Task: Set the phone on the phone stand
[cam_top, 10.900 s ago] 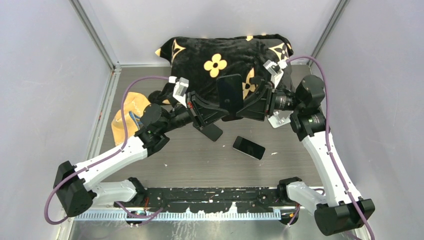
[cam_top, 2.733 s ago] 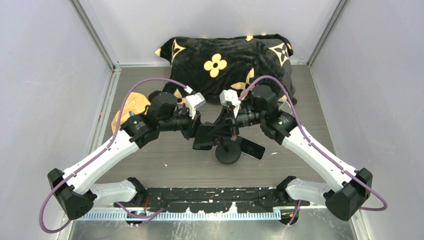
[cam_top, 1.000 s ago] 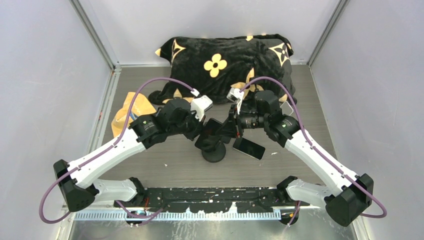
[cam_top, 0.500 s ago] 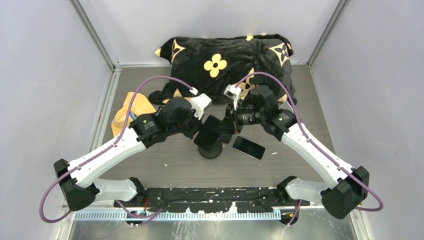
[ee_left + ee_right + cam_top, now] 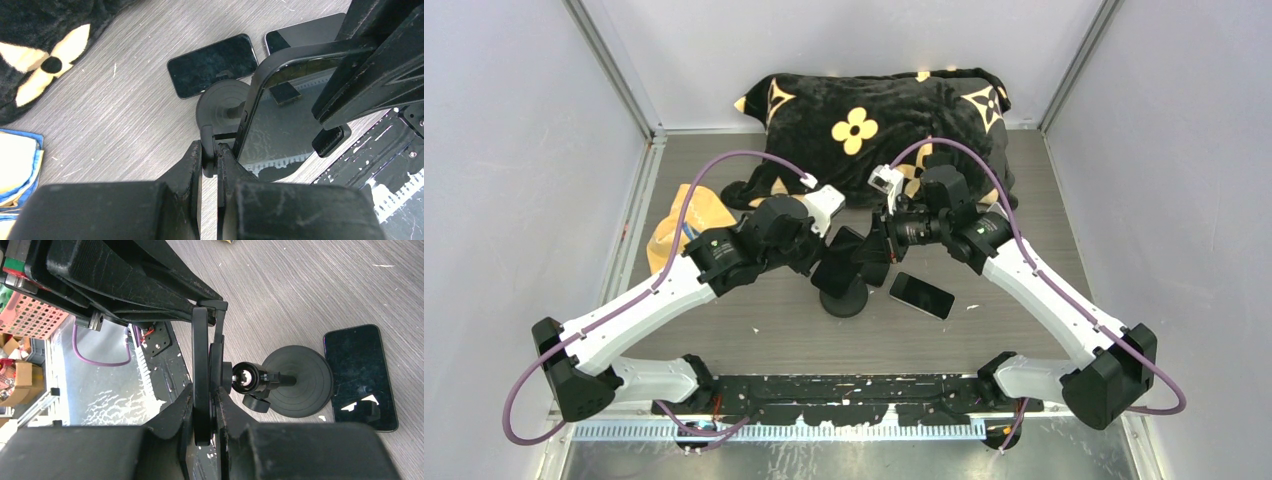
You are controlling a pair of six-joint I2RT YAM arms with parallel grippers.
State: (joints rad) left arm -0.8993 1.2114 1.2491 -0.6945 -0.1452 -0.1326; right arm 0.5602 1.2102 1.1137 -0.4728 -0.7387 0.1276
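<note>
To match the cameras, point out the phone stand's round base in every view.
Top external: phone stand base at centre, below where the two arms meet.
Left wrist: base at centre, partly behind the held phone.
Right wrist: base right of centre.
Shared landmark: the spare phone lying flat on the table beside the base.

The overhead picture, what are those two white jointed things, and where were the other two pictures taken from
They are two robot arms bolted to a grey wood-grain table. The other two pictures come from a camera on each wrist, looking along its fingers. The right gripper clamps a black glossy phone; the left gripper pinches the upper part of a black round-based phone stand. The phone is held against the stand's plate. A second black phone lies flat beside the stand's base, and a black plush blanket with yellow flowers lies at the back.
</note>
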